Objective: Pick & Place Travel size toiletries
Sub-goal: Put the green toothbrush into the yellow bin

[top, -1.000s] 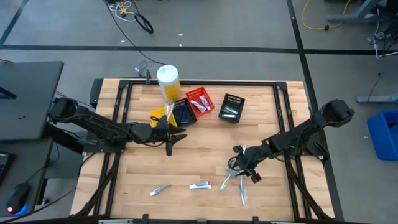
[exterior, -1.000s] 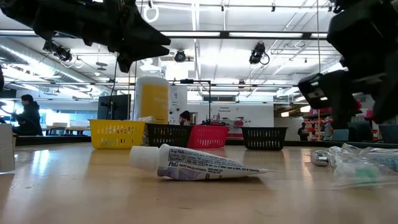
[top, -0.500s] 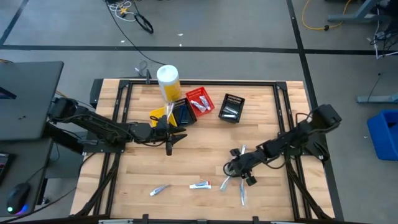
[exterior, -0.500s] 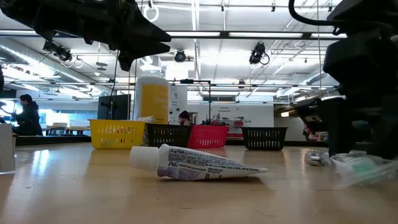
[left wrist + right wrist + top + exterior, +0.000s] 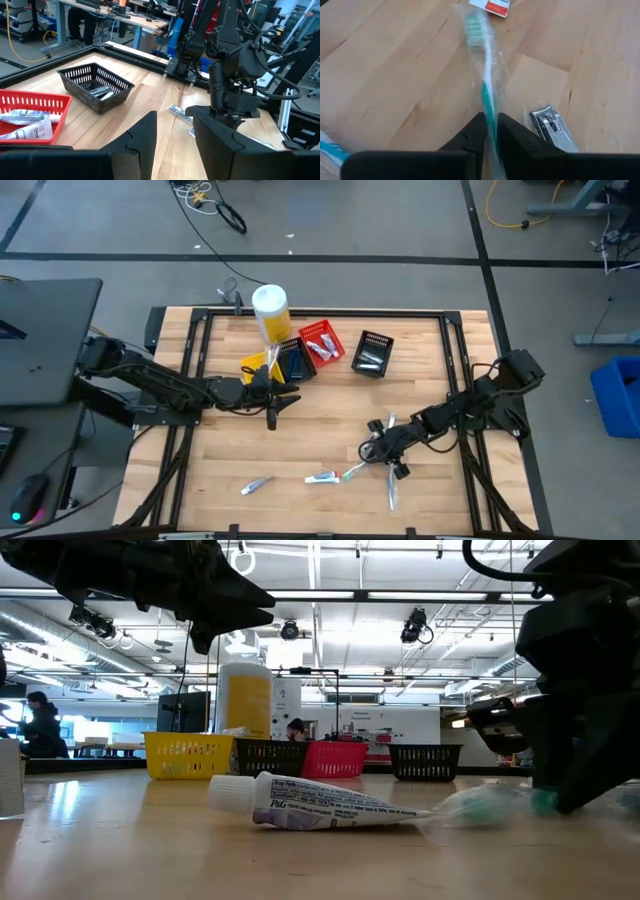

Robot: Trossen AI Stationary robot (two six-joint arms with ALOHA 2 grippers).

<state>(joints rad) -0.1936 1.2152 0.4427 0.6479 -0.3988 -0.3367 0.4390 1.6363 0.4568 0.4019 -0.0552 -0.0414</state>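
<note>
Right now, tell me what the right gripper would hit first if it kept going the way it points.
Probably the white tube. The right gripper, closed on a toothbrush, aims that way; the tube's end shows just past the brush head, though depth is unclear.

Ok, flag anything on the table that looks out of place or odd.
Nothing damaged or spilled. The right gripper is shut on a wrapped toothbrush. Toiletries lie loose beside it: a nail clipper and a toothpaste tube.

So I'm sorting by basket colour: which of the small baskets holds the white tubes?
The red basket, between the two black baskets; white tubes with red marks lie in it.
</note>
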